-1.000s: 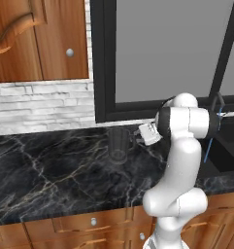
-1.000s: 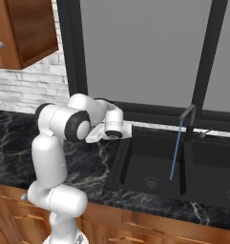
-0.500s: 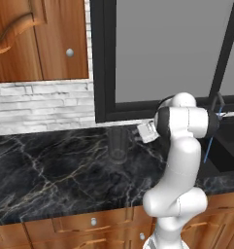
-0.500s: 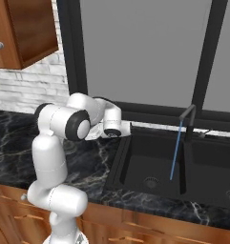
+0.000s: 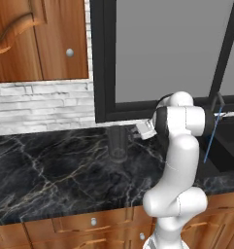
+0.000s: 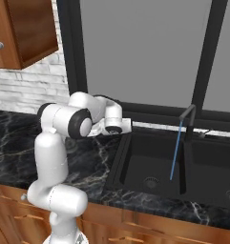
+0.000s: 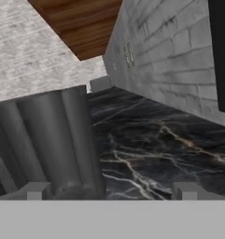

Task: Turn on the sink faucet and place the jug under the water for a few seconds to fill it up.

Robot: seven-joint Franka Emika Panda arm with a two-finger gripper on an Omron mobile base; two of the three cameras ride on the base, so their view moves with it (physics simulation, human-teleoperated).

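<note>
The black marble surface [image 5: 55,175] lies bare in front of and left of the small smoky-grey ribbed jug [image 5: 117,142], while the white brick wall [image 5: 41,104] and thick black window frame [image 5: 103,63] close in just behind it.

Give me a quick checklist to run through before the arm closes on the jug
1. Water running from the sink faucet: ok, a blue stream falls into the sink.
2. Gripper open: ok, fingertips stand wide apart in the hand view.
3. Jug upright on the counter: ok.
4. Jug centred between the fingertips: not ok, in the hand view it sits toward one side, right by one fingertip.
5. Fingers far enough around the jug: cannot tell.
6. Path from jug to sink free: cannot tell, the arm hides part of the counter.
</note>
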